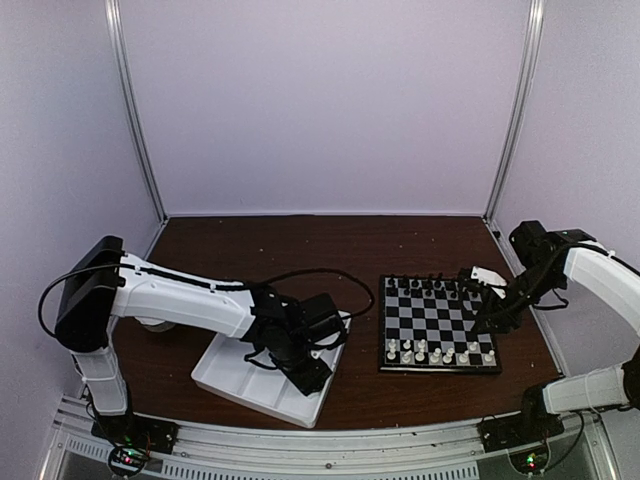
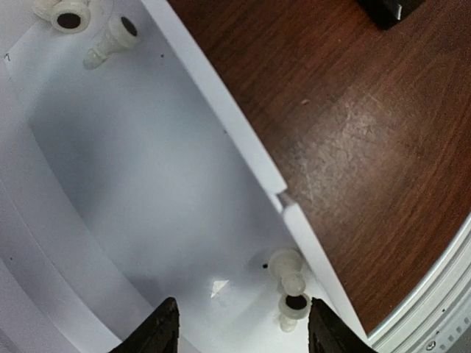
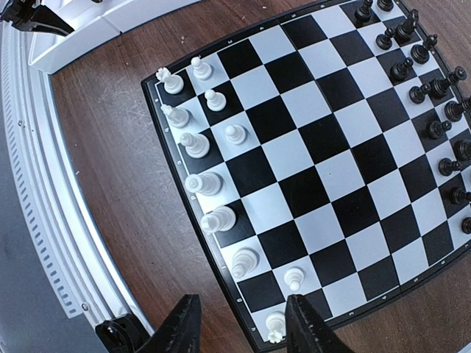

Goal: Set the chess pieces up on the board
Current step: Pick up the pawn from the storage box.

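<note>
1. Left jaws spread over the tray (image 2: 221, 110); I see white pieces (image 2: 291, 283) lying just ahead of them.
2. Right jaws spread at the board (image 3: 324, 176) edge; white row (image 3: 200, 184) just ahead, black pieces (image 3: 434, 88) beyond.

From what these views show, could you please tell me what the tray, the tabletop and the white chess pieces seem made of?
Tray: likely moulded plastic, smooth white with a soft sheen and thin uniform walls.
Tabletop: wood or wood-look laminate, dark brown grain, semi-gloss with fine scuffs.
White chess pieces: probably moulded plastic, cream-white and smooth, with dark discs set in the bases.
</note>
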`<state>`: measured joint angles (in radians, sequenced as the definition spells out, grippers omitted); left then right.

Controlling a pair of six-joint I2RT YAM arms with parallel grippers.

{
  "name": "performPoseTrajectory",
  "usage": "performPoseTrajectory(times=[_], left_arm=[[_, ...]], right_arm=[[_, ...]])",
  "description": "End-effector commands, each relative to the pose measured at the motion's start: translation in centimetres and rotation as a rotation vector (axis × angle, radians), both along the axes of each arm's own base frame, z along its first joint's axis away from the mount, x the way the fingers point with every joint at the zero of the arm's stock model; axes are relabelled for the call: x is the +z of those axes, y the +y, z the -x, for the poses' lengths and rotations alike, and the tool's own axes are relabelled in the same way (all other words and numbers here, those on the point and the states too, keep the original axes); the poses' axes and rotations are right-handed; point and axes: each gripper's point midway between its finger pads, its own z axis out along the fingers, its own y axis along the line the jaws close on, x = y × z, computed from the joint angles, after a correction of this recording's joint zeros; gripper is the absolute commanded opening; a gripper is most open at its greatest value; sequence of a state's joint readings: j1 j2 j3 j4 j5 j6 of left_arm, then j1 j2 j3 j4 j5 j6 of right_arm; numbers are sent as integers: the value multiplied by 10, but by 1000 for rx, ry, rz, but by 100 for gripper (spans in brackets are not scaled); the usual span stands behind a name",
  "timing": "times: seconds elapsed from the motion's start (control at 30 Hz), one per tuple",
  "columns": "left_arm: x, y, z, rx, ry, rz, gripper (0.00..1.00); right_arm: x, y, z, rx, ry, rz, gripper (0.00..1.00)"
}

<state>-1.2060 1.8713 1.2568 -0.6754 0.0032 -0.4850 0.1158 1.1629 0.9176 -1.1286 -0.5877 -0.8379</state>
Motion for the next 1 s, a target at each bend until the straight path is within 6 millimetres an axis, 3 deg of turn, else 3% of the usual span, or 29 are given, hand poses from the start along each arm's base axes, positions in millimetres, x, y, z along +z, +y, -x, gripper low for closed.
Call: performPoseTrajectory(times=[0.0, 0.2, 0.5, 0.63, 0.97], left_arm=[[7, -24, -14, -47, -65, 70, 59], [2, -38, -21, -113, -79, 136, 53], [1, -48, -24, -150, -43, 241, 25], [2, -49, -24, -158, -38, 253, 17], [6, -43, -24, -146, -37, 292, 7]], right_arm=[[1, 2, 1, 2, -3, -6, 42], [-1, 2, 4, 1, 11, -4, 42], [1, 4, 5, 2, 14, -5, 41], [-1, 6, 5, 2, 22, -5, 41], [0, 13, 1, 19, 26, -3, 41]])
